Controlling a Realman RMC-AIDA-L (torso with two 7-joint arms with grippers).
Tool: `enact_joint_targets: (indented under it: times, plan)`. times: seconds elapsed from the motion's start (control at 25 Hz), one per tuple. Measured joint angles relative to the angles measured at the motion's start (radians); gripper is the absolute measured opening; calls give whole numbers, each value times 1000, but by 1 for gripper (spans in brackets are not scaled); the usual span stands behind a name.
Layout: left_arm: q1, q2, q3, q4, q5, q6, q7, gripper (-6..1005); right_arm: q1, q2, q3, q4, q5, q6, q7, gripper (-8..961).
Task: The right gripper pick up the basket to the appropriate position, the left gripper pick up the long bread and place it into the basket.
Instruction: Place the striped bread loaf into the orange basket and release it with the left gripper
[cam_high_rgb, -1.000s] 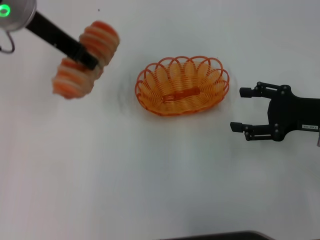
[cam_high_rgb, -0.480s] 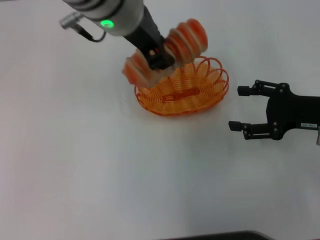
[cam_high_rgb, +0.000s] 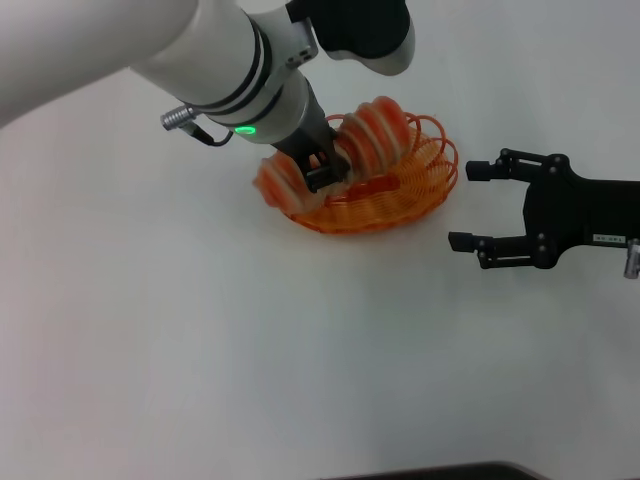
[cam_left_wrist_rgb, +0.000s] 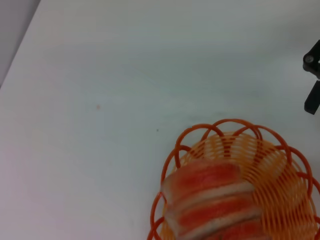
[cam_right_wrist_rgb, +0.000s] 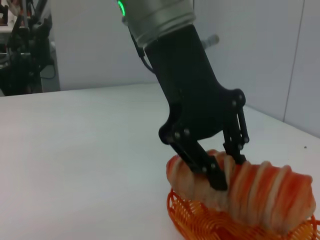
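We see our left black two-fingered hand (cam_right_wrist_rgb: 220, 165) clamped across the middle of the long ridged orange-and-tan toy bread (cam_high_rgb: 345, 150), which lies along the oval orange looped-wire basket (cam_high_rgb: 425, 185) on the white surface (cam_high_rgb: 200, 350). Our right black hand (cam_high_rgb: 475, 205) rests beside the basket, fingers spread wide and holding nothing.

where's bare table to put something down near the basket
Bare table lies on the near side of the basket and to its left. Crowded: the left gripper holds the bread over the basket; the open right gripper waits beside its right end.
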Motion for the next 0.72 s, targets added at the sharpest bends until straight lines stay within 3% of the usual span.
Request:
enact_joint_targets:
  times: [0.36,0.72]
  plan:
    - [50,0,6,61,0,-48,-24,333,13,0,-2,-2,0,5,7,896]
    - [87,3,-43,160,-46,-21,-23,721,21,2,-2,3,4,11,9,896]
